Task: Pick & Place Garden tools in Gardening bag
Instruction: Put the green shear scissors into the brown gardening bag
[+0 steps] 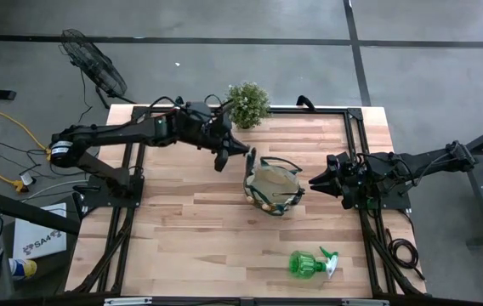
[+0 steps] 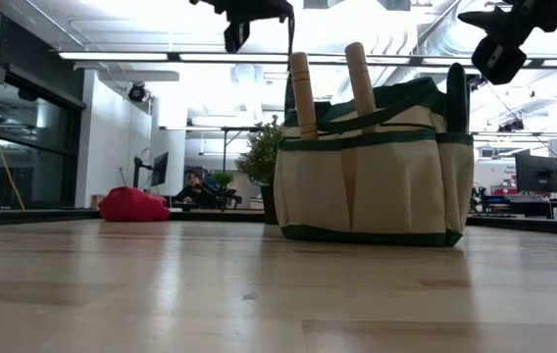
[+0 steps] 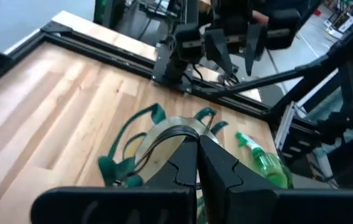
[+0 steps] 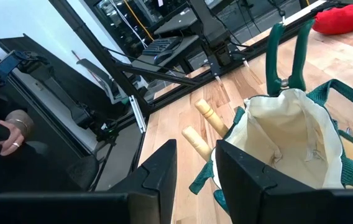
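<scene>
Bare desk [image 2: 161, 294] is lying open up front. From left: one red glove bundle [image 2: 133, 205] is sitting by the far edge, the clenched left hand [image 1: 221, 160] is hovering empty, one gardening bag [image 1: 273, 189] is holding two trowel handles [image 2: 302, 93] and shears [image 4: 286, 56], the right hand [image 1: 316, 182] is hanging slightly parted, empty. One spray bottle [image 1: 309, 263] is lying near the front edge.

- The bag [image 1: 273, 189] stands mid-table; its mouth is open from above, the inside bare in the right wrist view.
- 2 trowel handles [image 2: 303, 93] stick up from its outer pockets on 1 side, and the shears [image 4: 285, 56] rise from its rim.
- The left gripper [image 1: 221, 159], fingers closed, hangs just beside the bag toward the plant [image 1: 248, 104]; the right gripper [image 1: 318, 182] hangs near the opposite side.
- The spray bottle [image 1: 309, 263] lies well apart, with bare table [image 1: 182, 238] around it.
- The red glove bundle [image 2: 133, 204] sits near the table's edge.
</scene>
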You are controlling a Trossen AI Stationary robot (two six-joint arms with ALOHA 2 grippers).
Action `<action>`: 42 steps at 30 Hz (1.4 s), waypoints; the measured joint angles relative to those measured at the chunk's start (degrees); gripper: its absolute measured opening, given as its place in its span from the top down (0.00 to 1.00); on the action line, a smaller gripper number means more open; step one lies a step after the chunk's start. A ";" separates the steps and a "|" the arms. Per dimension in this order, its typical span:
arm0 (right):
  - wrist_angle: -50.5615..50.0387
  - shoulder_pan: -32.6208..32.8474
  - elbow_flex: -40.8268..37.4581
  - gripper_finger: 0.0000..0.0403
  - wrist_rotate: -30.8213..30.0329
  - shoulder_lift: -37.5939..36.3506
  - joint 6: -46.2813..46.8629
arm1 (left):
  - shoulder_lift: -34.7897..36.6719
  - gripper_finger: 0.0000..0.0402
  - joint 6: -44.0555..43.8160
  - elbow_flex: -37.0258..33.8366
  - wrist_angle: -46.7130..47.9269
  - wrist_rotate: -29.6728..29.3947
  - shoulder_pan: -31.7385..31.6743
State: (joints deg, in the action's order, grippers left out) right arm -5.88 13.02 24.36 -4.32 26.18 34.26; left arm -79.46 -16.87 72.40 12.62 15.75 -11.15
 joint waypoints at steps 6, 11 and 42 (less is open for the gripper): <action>0.00 -0.01 0.00 0.74 0.00 -0.01 0.00 | 0.00 1.00 -1.23 0.00 3.00 1.94 0.32; -0.01 0.00 0.00 0.74 0.00 -0.01 0.01 | 0.00 1.00 -1.45 -0.04 4.88 1.69 0.20; 0.01 0.00 0.02 0.74 0.02 -0.01 0.00 | -0.61 1.00 -0.14 -5.90 -0.09 16.97 1.84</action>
State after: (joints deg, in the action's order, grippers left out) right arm -5.87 13.02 24.38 -4.30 26.17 34.26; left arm -80.07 -17.01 66.50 12.54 32.72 -9.31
